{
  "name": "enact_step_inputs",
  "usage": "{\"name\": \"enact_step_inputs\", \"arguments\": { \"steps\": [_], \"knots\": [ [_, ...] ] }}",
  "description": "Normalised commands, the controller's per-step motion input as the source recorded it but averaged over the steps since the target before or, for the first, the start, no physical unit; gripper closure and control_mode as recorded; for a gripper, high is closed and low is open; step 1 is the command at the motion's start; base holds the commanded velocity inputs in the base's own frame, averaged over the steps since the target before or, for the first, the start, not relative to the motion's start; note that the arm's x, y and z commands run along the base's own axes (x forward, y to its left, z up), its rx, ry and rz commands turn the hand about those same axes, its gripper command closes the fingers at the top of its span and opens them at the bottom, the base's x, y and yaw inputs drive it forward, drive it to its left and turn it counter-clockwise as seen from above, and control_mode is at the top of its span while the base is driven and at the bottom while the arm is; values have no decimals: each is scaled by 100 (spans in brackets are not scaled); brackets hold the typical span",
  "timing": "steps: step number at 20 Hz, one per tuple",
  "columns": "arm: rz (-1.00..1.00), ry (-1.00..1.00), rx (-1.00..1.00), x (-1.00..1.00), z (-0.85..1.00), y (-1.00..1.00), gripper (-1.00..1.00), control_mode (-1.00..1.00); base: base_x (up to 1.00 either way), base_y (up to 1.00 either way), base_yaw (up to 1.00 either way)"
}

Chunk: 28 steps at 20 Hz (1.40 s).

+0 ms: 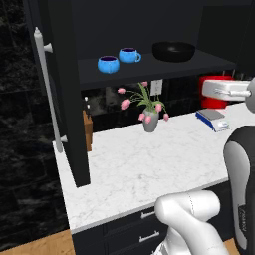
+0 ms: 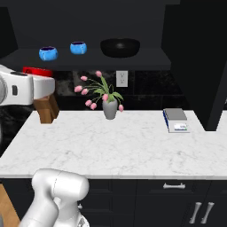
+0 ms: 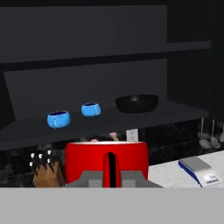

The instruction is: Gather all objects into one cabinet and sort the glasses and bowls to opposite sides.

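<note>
My gripper (image 3: 111, 177) is shut on the red mug (image 3: 107, 161), which hangs in the air in front of the open black cabinet and below its shelf (image 1: 149, 72). From the left base view the red mug (image 1: 214, 94) sits at the right, behind my white hand. On the shelf stand a rounder blue cup (image 1: 108, 63), a blue handled mug (image 1: 129, 55) and, further right, the wide black bowl (image 1: 173, 50). The cabinet door (image 1: 42, 84) with its silver bar handle stands open at the left.
Below the shelf is a white marble counter (image 1: 149, 164). On it stand a grey vase of pink tulips (image 1: 150, 121), a small kitchen scale (image 1: 212, 119) and a wooden knife block (image 1: 88, 129). Utensils (image 3: 208, 135) hang on the wall at the right.
</note>
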Motion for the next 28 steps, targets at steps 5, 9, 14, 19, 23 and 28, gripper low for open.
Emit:
{"name": "enact_step_inputs", "arguments": {
  "steps": [5, 9, 14, 19, 23, 28],
  "knots": [
    [0, -1, 0, 8, 1, 5, 100, -100, 0, 0, 0],
    [0, -10, 0, 0, 0, 7, 100, -100, 0, 0, 0],
    [0, -26, 0, 4, 0, 12, 100, -100, 0, 0, 0],
    [0, -22, 0, 4, 0, 10, 100, -100, 0, 0, 0],
    [0, -3, 0, 7, 0, 3, 100, -100, 0, 0, 0],
    [0, 1, 0, 22, 0, 0, 100, -100, 0, 0, 0]
  ]
}}
